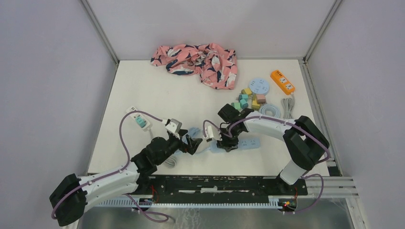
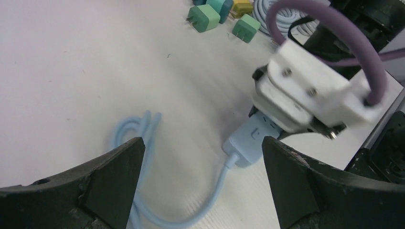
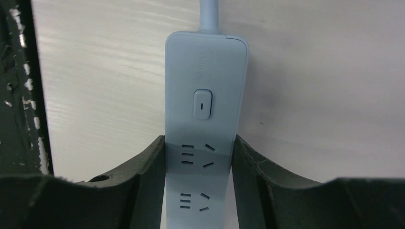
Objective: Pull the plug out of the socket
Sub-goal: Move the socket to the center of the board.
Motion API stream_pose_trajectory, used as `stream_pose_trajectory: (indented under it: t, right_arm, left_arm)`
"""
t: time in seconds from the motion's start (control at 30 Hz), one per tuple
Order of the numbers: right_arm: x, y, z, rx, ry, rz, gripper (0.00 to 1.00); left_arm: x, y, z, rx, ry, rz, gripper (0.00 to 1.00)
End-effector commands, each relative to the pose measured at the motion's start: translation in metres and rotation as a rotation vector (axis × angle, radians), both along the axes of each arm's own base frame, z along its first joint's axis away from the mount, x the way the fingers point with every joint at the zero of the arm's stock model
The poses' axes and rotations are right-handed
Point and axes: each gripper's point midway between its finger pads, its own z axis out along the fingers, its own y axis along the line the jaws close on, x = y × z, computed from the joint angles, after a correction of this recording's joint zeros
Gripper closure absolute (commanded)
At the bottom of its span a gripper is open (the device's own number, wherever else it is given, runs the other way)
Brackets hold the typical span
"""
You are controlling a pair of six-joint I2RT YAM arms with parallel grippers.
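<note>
A light blue power strip (image 3: 206, 105) lies flat on the white table, and it also shows in the top view (image 1: 248, 143). My right gripper (image 3: 198, 140) is shut on its two long sides, just below the switch. The sockets that show in the right wrist view are empty; no plug shows in them. My left gripper (image 2: 201, 143) is open and empty, hovering over the strip's cable end (image 2: 246, 140) and its blue cable (image 2: 143, 129). In the top view both grippers meet mid-table, left (image 1: 193, 143) and right (image 1: 228, 143). A small white socket with a teal plug (image 1: 140, 120) lies at the left.
A pink patterned cloth (image 1: 200, 59) lies at the back. An orange power strip (image 1: 282, 81), a round pale blue socket (image 1: 259, 86), several coloured plugs (image 1: 248, 98) and a coiled grey cable (image 1: 271, 110) lie at the back right. The right wrist camera (image 2: 305, 90) hangs close ahead of my left fingers.
</note>
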Motion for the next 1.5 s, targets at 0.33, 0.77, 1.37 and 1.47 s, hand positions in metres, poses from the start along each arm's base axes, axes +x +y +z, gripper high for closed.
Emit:
stream_pose_trajectory:
  t: [0.33,0.77,1.37,1.47]
  right_arm:
    - [0.185,0.031,0.078,0.358,-0.198,-0.885,1.0]
    - [0.296,0.038,0.071,0.323,-0.314,-1.362,0.58]
    - [0.201,0.042,0.176,0.51,-0.096,-0.842,0.18]
    - [0.14,0.044,0.195,0.612,0.084,-0.623,0.19]
  left_arm:
    - [0.006,0.021,0.029,-0.009,-0.08,0.079,0.01]
    - [0.006,0.024,0.028,-0.028,0.003,0.119,0.01]
    - [0.062,0.078,0.024,-0.229,0.345,0.337,0.01]
    - [0.072,0.099,0.022,-0.386,0.41,0.405,0.01]
